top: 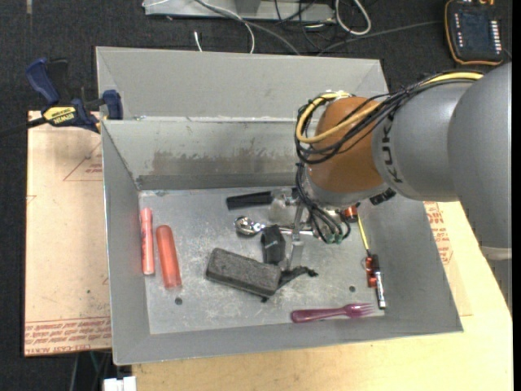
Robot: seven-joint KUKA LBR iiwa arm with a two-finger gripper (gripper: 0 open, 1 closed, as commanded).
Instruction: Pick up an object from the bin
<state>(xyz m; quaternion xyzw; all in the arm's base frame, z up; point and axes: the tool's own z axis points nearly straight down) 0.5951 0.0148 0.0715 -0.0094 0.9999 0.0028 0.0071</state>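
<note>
1. Grey metal bin (203, 320) with a flat, scuffed floor and sloped walls.
2. 2 orange-pink sticks on the left, side by side: thin stick (146, 241) and thicker tube (168, 256).
3. Dark grey block (242, 272) mid-floor, lying tilted.
4. Purple fork (332, 313) near the front wall, tines to the right.
5. Red-and-black marker (374, 279) by the right wall.
6. Black bar (249, 199) near the back wall, shiny metal piece (244, 226) just in front.
7. Small black scrap (298, 273) at the block's right end.
</note>
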